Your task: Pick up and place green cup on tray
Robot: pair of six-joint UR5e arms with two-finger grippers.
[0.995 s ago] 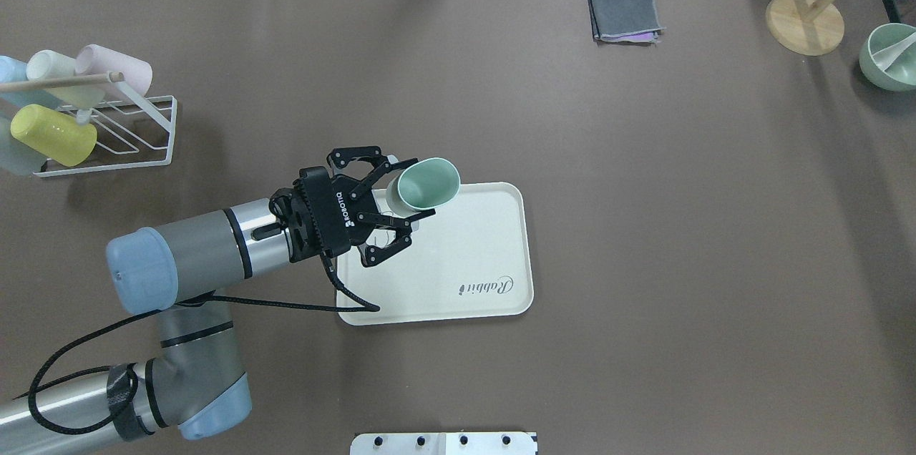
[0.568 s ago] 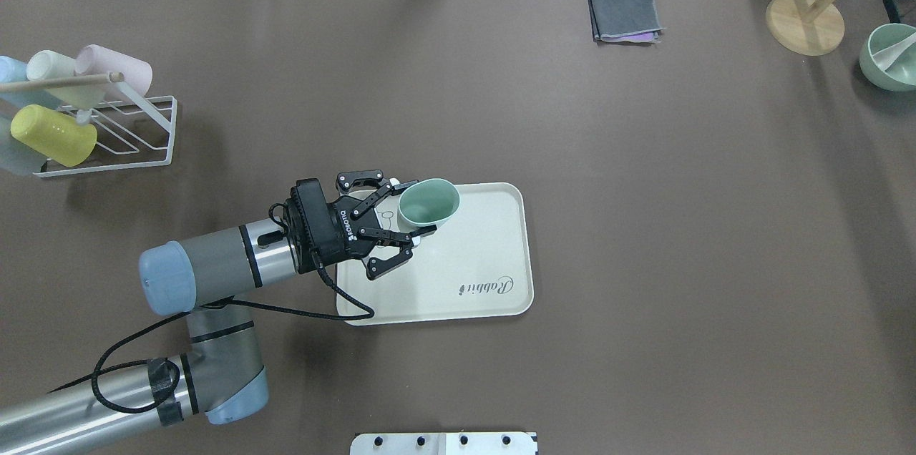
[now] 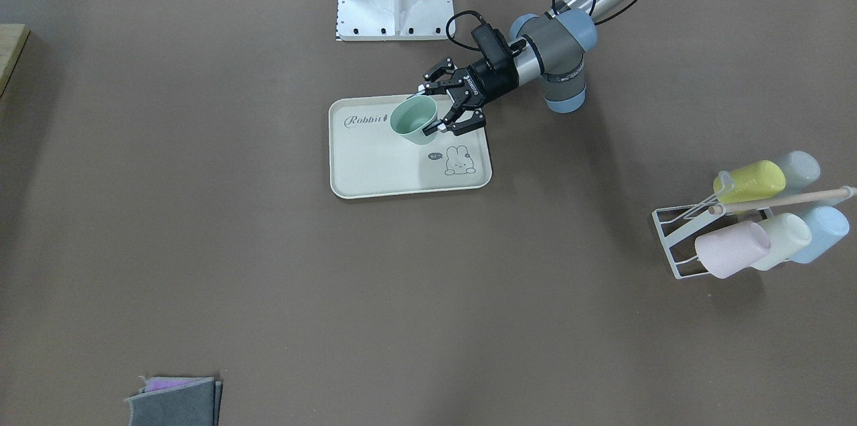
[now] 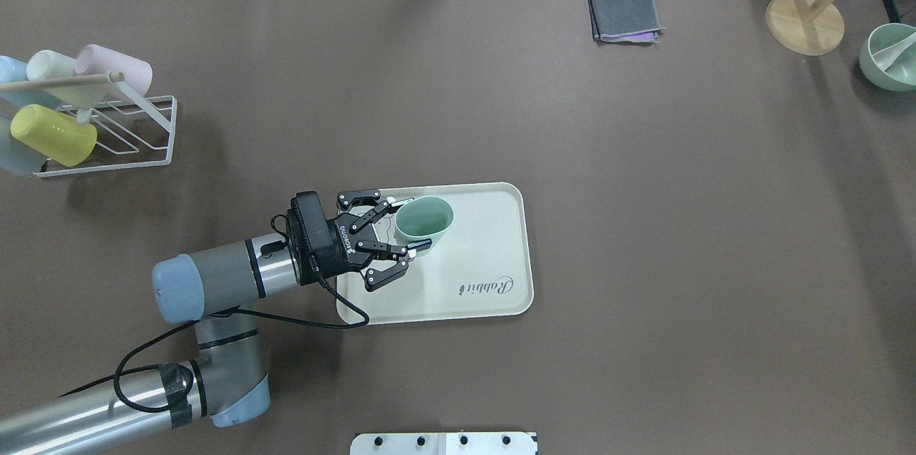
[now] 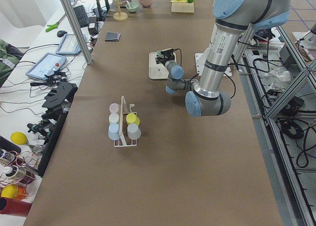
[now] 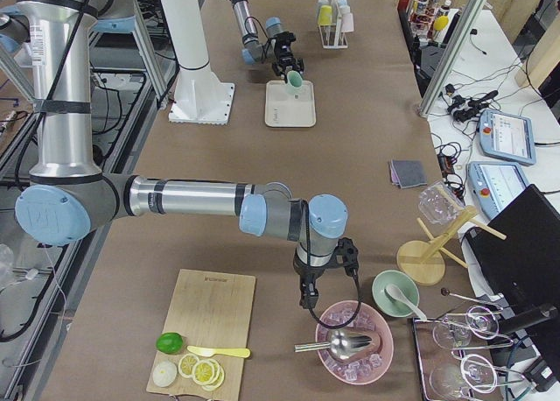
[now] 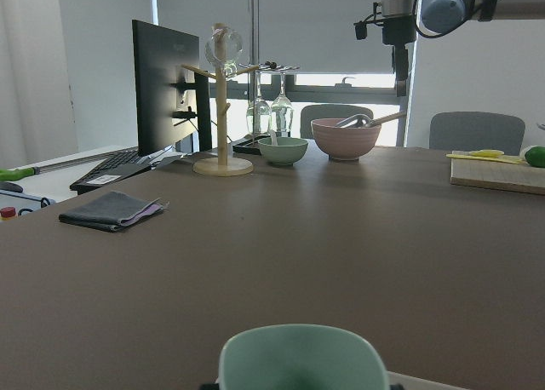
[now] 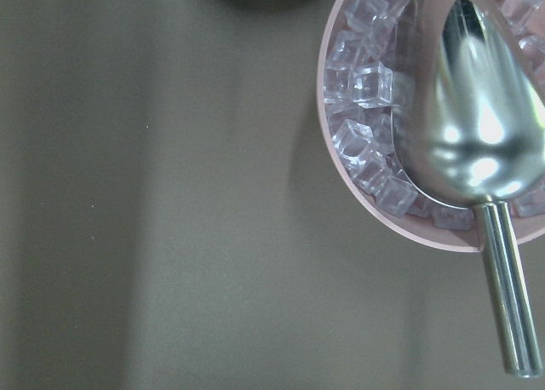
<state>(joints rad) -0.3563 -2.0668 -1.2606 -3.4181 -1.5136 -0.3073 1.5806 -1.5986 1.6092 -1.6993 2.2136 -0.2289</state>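
Note:
The green cup stands mouth up over the robot-side half of the cream tray, close to or on its surface. My left gripper reaches in from the left, lying low and level, with its fingers shut on the cup's side. The front-facing view shows the cup in the gripper beside the "Rabbit" script on the tray. The cup's rim fills the bottom of the left wrist view. My right gripper hangs far off, above a pink bowl of ice; it is open.
A white wire rack with several pastel cups stands at the table's left. A folded grey cloth, a wooden stand and a green bowl sit at the far right. A metal scoop lies in the ice bowl.
My left gripper has moved down and toward the robot with the cup. The cup has gone from tilted to nearly upright and now sits lower over the tray.

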